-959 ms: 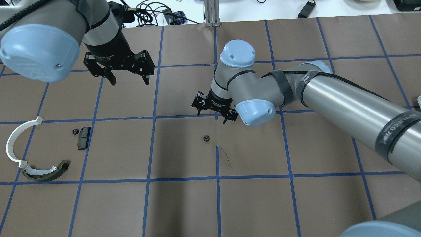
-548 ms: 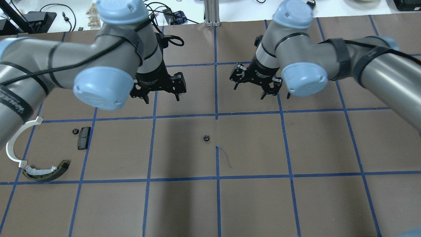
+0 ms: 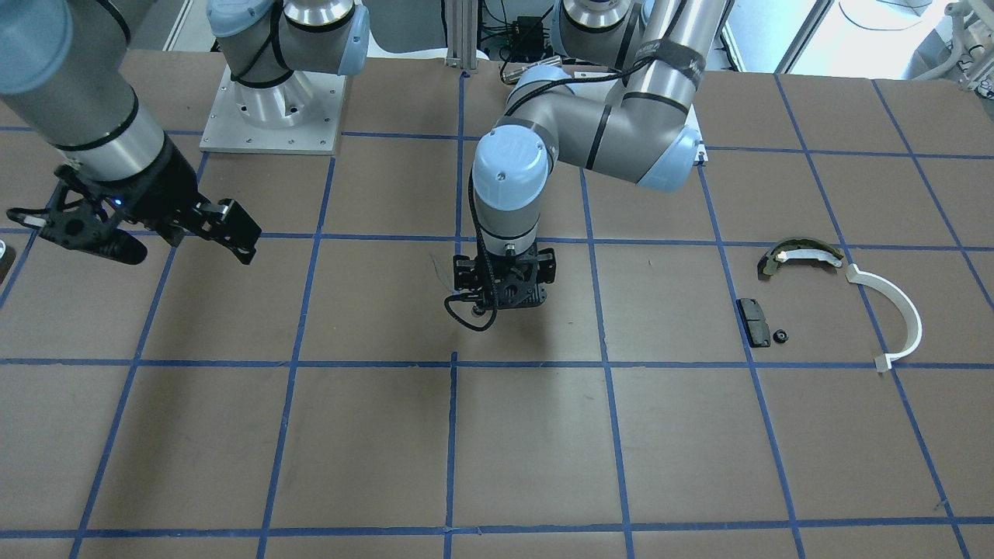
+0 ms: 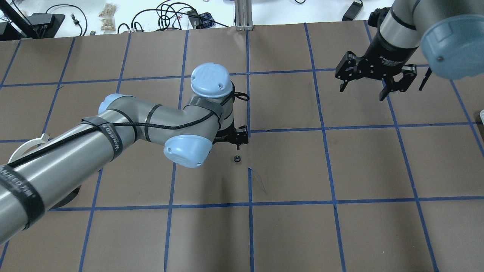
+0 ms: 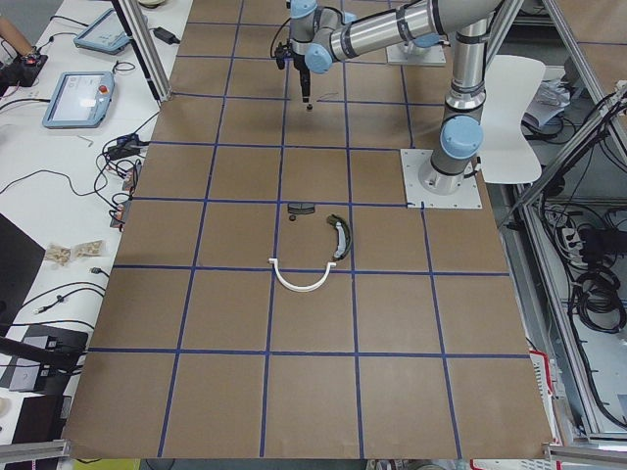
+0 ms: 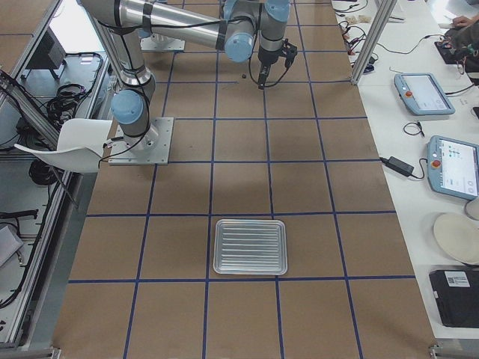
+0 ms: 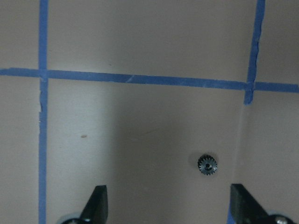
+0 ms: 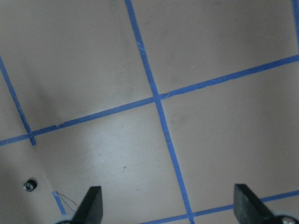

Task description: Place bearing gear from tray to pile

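**A small gear, off centre under wide-spread jaws**

We see the left gripper [image 7: 170, 197] low over the table with its jaws spread wide and nothing between them. The bearing gear [image 7: 207, 164] lies flat on the brown paper just ahead of the fingertips. It sits clearly nearer one finger [image 7: 243, 201] than the other, not on the centre line.

That offset is our main worry. If the gripper drops and closes from here, we judge that the nearer finger would reach the gear first and push it sideways, or the tips might land behind it and close on air. The gear is tiny, round and toothed, so a skewed pinch could flick it away or roll it across the paper. Going down too hard would drive the fingertips into the paper.

The pile [image 3: 753, 321] lies well off to the gripper's side, so a weak grasp could drop the gear during the carry.

The right gripper [image 4: 363, 89] hangs raised, spread and empty, well apart, and poses little collision risk.
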You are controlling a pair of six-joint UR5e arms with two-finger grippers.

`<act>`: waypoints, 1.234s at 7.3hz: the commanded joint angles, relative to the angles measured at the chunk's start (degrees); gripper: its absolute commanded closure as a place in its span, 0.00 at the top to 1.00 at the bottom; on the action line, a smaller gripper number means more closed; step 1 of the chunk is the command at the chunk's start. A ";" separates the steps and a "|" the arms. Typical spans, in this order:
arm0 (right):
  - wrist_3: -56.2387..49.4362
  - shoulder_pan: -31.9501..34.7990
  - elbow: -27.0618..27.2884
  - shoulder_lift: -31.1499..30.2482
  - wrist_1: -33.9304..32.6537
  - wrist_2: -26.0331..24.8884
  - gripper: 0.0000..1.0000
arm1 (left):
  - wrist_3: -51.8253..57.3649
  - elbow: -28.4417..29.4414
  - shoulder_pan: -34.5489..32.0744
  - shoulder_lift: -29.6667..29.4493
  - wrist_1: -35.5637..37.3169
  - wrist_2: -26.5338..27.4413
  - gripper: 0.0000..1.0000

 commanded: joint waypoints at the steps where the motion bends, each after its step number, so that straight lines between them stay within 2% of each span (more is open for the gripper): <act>1: -0.17 -0.36 -2.25 -1.64 5.55 -2.20 1.00 | -3.57 -0.86 -1.82 -5.04 6.80 -0.51 0.91; 2: 0.00 0.16 -2.86 -2.43 5.56 -2.29 1.00 | -3.34 -1.22 -1.91 -5.67 7.70 -0.87 0.87; 3: -0.43 1.47 -3.39 -2.43 5.65 -2.29 1.00 | -2.81 -1.22 -2.00 -5.68 7.71 -0.87 0.62; 4: -0.61 2.09 -3.48 -2.52 5.82 -3.25 1.00 | -2.89 -1.31 -2.00 -5.76 7.71 -0.87 0.43; 5: -0.96 2.71 -3.40 -2.35 5.74 -4.13 1.00 | -2.72 -1.31 -1.91 -5.76 7.71 -1.04 0.12; 6: -1.92 2.80 -3.22 -2.35 5.74 -3.87 1.00 | -2.72 -1.22 -1.91 -5.76 7.89 -1.05 0.00; 8: -4.38 2.80 -3.57 -2.35 5.74 -4.22 1.00 | -2.02 -0.09 -1.30 -3.41 7.71 -1.22 0.00; 9: -4.56 2.80 -3.57 -2.35 5.56 -3.96 1.00 | 1.99 3.14 0.09 -2.00 5.28 -1.31 0.00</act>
